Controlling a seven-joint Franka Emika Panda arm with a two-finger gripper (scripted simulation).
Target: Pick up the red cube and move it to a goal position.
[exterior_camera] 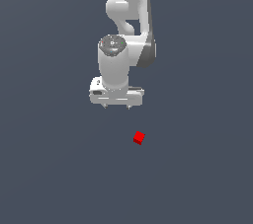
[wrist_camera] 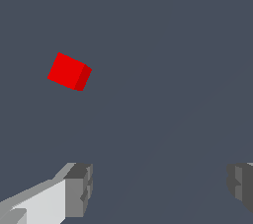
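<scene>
The hand hangs at the end of the white arm, pointing down toward the dark grey surface. Its two fingers stand wide apart with nothing between them. In the wrist view one grey finger pad shows on one side of the picture and the other pad on the far side, and only bare surface lies in the gap separating them. In the exterior view just the short tips of the fingers peek out below the hand's flat white body.

The red cube rests on the surface, apart from the hand and touching nothing. In the exterior view it lies below the hand in the picture and a little toward the exterior view's right. In the wrist view the red cube sits well outside the space between the fingers, offset toward the side of the white-backed finger and ahead of it. The cube is turned at an angle to the hand's fingers, so one bright face and one narrower, darker face show. It is much smaller than the hand.

The arm rises behind the hand toward the top of the exterior view, its joints stacked above the wrist.
</scene>
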